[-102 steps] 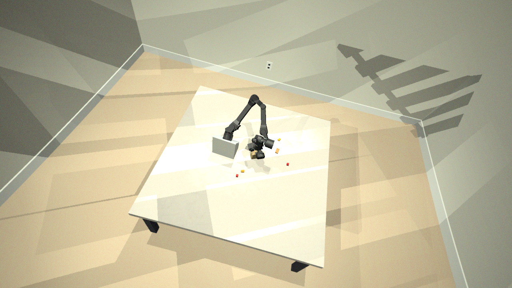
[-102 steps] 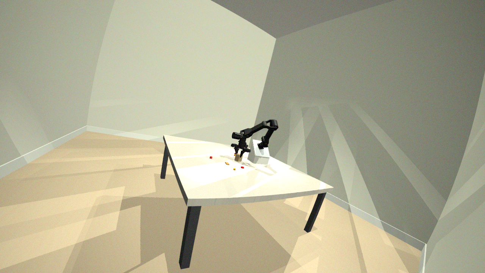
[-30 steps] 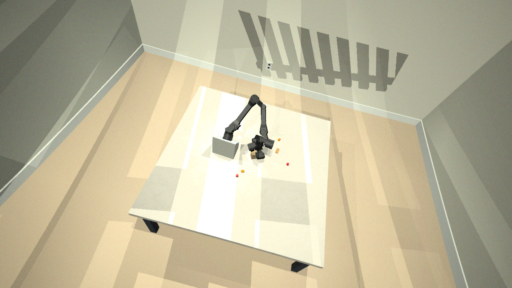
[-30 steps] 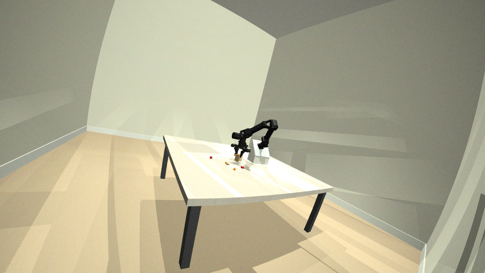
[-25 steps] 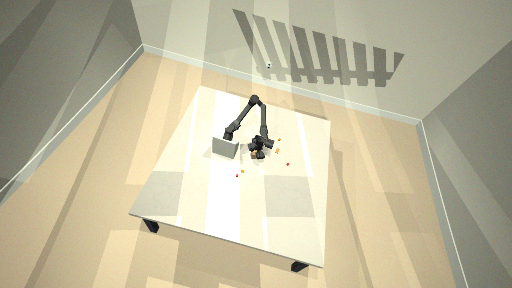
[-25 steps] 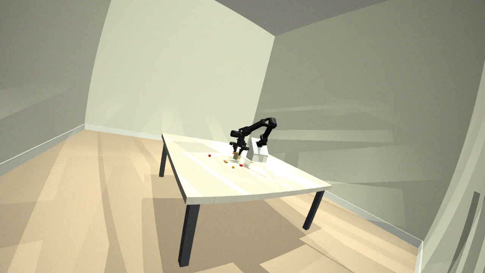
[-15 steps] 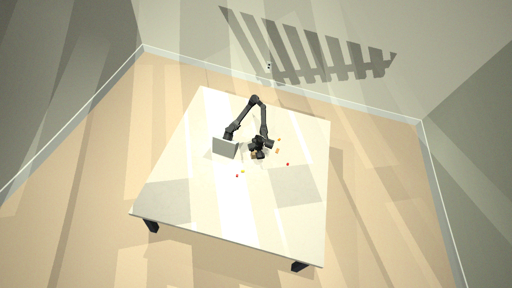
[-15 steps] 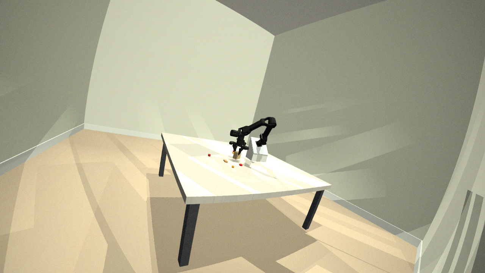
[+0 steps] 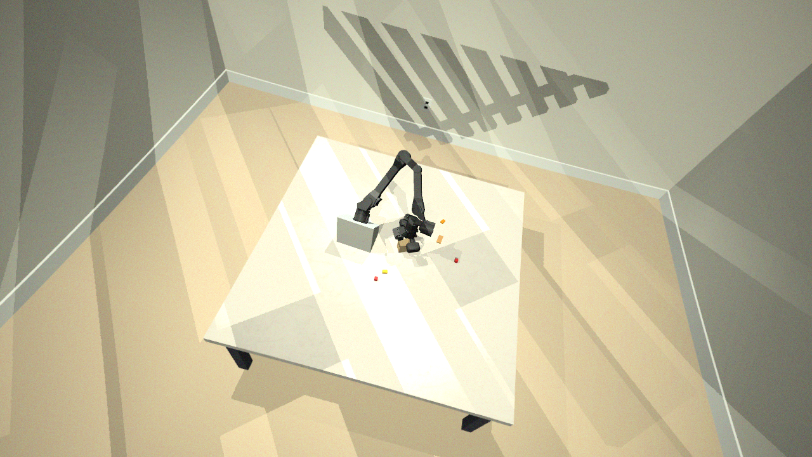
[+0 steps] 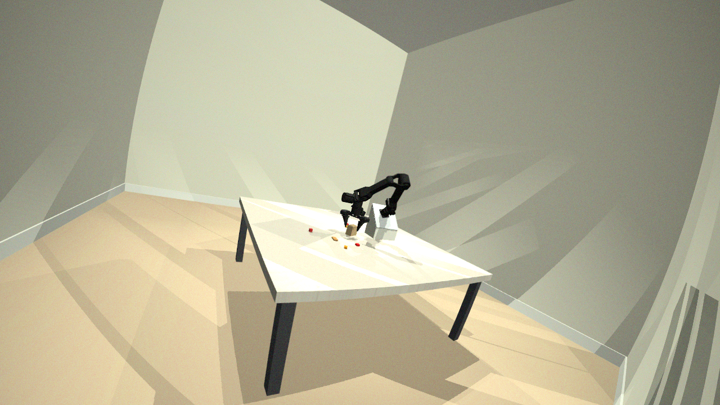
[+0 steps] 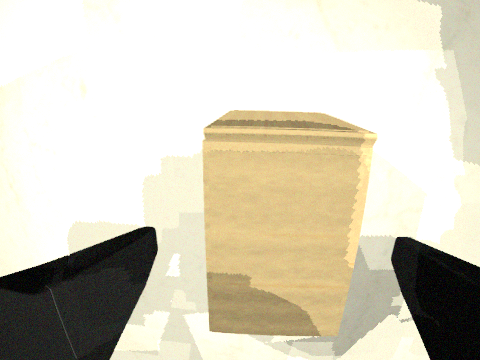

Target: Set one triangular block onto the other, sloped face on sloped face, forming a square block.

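Note:
The two light wooden triangular blocks sit together as one squarish block (image 9: 403, 245) (image 10: 350, 230) (image 11: 280, 210) on the table (image 9: 272, 324) (image 10: 403, 266). In the wrist view a narrow step and seam run along the far edge of the top; the rest of the top looks flat. The sloped faces are hidden between the blocks. My gripper (image 9: 406, 240) (image 10: 352, 226) (image 11: 276, 246) is open, one finger on each side of the block, with a visible gap on both sides in the wrist view. I cannot tell whether the far ends are exactly even.
A large grey-white box (image 9: 356, 233) (image 10: 385, 233) stands beside the arm's base. Small red pieces (image 9: 455, 260) (image 9: 375, 278) (image 10: 310, 230) (image 10: 357, 244), orange pieces (image 9: 439, 239) (image 9: 443, 221) (image 10: 334, 238) and a yellow piece (image 9: 384, 271) lie around the block.

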You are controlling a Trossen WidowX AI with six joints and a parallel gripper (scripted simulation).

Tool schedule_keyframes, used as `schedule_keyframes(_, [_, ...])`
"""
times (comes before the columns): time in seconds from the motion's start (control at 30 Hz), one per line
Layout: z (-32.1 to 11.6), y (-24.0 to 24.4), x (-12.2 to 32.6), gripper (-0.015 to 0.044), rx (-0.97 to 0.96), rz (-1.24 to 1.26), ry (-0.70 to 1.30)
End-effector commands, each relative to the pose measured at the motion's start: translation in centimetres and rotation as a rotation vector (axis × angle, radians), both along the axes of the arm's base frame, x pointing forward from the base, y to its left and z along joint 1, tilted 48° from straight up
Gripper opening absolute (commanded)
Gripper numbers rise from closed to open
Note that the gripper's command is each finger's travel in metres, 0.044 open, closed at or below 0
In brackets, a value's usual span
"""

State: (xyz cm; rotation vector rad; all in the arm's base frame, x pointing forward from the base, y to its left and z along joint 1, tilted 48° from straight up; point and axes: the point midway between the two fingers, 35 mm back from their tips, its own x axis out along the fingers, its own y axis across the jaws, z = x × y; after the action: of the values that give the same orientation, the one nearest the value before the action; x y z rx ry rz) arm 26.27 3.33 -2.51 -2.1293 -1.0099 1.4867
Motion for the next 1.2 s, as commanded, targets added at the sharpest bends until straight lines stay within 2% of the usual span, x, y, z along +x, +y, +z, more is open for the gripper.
schedule_keyframes(0.0, [0.1,-0.2,0.0,0.044,-0.002,0.0,0.0])
schedule_keyframes(0.3, [7.1,-7.9,-2.0,0.044,-0.005,0.0,0.001])
schedule_keyframes(1.17, [6.7,-7.6,-2.0,0.044,0.003,-0.008,0.009])
